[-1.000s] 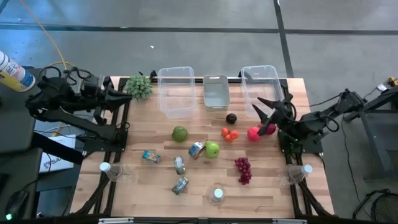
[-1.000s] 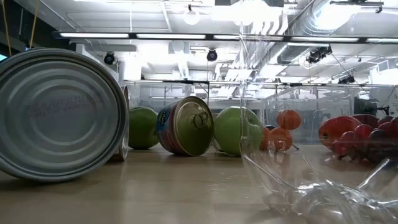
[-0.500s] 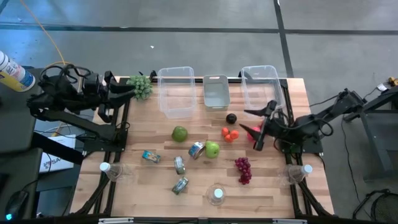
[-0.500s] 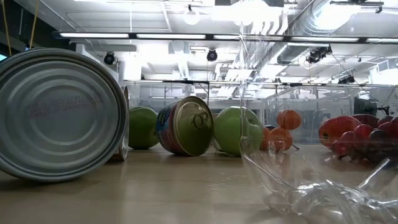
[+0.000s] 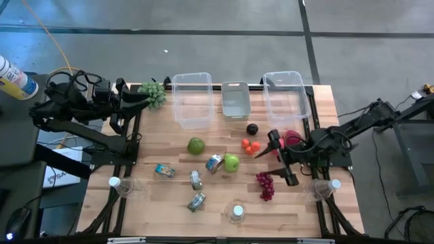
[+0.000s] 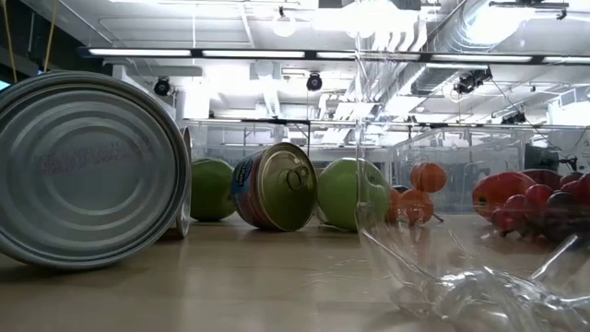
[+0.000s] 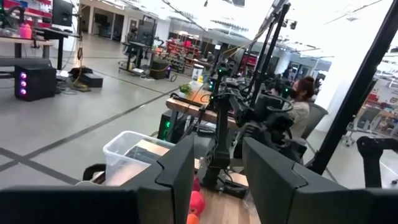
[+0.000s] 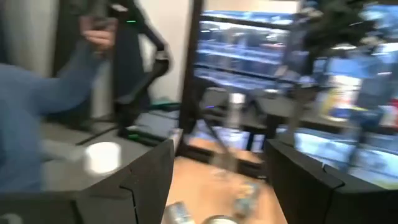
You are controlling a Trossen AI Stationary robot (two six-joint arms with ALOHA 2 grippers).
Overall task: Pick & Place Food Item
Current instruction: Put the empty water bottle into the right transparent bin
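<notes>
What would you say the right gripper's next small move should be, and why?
Probably a turn back toward the red fruit. The right gripper is open and empty, hanging between that fruit and the grapes, pointing across the table rather than down at either.

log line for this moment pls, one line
left gripper: open, empty, above table's back left corner | right gripper: open, empty, above table between tomatoes and grapes | red fruit: on table beside right arm
</notes>
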